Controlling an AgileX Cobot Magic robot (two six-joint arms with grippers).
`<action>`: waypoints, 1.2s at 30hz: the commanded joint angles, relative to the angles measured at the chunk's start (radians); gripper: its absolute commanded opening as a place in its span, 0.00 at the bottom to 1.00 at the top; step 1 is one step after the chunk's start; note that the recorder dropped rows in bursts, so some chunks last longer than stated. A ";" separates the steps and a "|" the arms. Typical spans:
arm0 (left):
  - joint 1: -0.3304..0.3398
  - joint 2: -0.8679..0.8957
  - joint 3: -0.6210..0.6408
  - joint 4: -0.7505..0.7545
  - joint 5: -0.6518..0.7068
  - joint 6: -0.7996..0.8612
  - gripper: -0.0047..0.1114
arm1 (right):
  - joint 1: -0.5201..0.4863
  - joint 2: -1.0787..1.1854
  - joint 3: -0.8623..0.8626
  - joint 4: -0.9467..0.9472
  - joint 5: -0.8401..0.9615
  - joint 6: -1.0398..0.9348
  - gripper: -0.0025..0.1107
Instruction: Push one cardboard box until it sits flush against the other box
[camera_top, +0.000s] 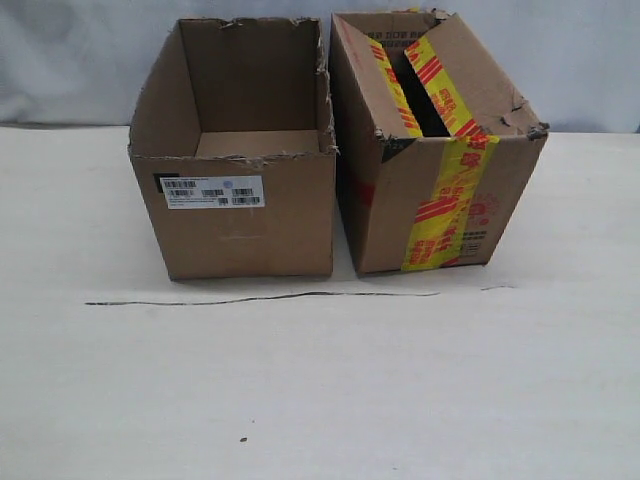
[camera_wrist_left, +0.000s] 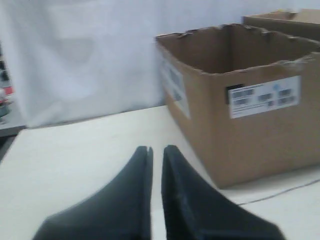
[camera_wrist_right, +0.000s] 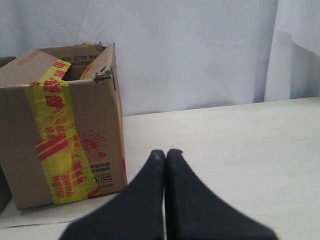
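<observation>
- Pale table (camera_top: 320, 400) under a light cloth backdrop (camera_top: 80, 60); two boxes stand on it, side by side, with two claws near them.
- One plain box (camera_top: 240, 225) on the left: top open, rim ragged. It carries two white labels, one on the front face (camera_top: 212, 191) and one on its outer long side (camera_wrist_left: 174, 82).
- One taped box (camera_top: 395, 215) on the right, a little taller. Its flaps are half folded in, and yellow-and-red tape (camera_top: 445, 205) runs over the top and down the front.
- Between the boxes a narrow dark gap shows at the front lower corners. It closes toward the back, and I cannot tell whether they touch there.
- One thin dark line (camera_top: 260, 298) lies on the table just before both boxes.
- Bare table spreads in front of the boxes and to both outer sides.
- Left claw (camera_wrist_left: 156, 150): fingers drawn nearly together with only a slit between, holding nothing, apart from the plain box's outer corner.
- Right claw (camera_wrist_right: 165, 152): fingers pressed together, empty, apart from the taped box's outer side.
</observation>
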 joint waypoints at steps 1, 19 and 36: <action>0.228 -0.099 0.002 0.069 0.190 -0.082 0.04 | -0.005 -0.004 0.005 0.002 0.003 -0.004 0.02; 0.245 -0.099 0.002 0.045 0.080 -0.083 0.04 | -0.005 -0.004 0.005 0.002 0.003 -0.004 0.02; 0.224 -0.099 0.002 0.042 0.085 -0.083 0.04 | -0.005 -0.004 0.005 0.002 0.003 -0.004 0.02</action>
